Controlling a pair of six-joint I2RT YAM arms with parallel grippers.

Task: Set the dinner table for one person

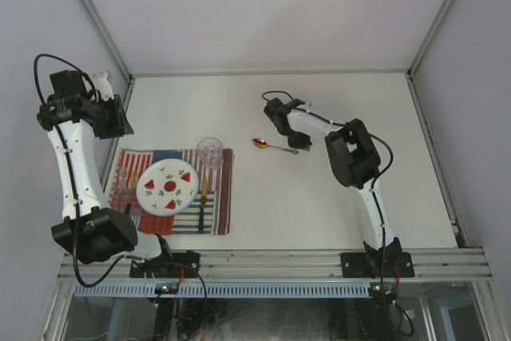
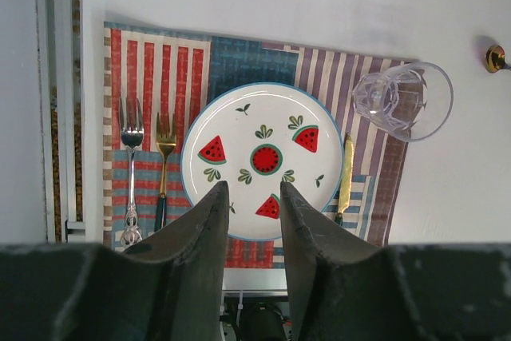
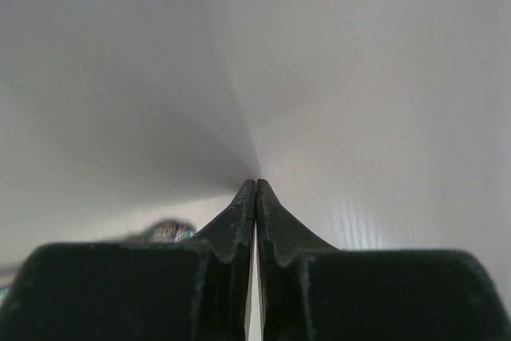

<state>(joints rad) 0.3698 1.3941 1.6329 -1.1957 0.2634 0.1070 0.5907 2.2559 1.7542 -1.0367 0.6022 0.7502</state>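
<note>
The dinner table (image 1: 319, 213) is an off-white top. A striped placemat (image 1: 219, 205) at its near left holds a watermelon plate (image 1: 168, 186), a clear glass (image 1: 210, 152), two forks (image 2: 131, 169) left of the plate and a gold knife (image 2: 345, 177) right of it. A copper-bowled spoon (image 1: 271, 146) lies right of the glass on the bare table. My right gripper (image 1: 295, 148) is shut at the spoon's handle end. In its wrist view the jaws (image 3: 255, 183) meet and the spoon's handle end shows at the lower left. My left gripper (image 2: 251, 189) is open and empty, high above the plate (image 2: 263, 161).
Aluminium rails run along the near edge (image 1: 279, 261) and the left side (image 2: 64, 77). Grey walls close in the back and both sides. The spoon's bowl (image 2: 497, 57) shows at the right edge of the left wrist view, past the glass (image 2: 403, 101).
</note>
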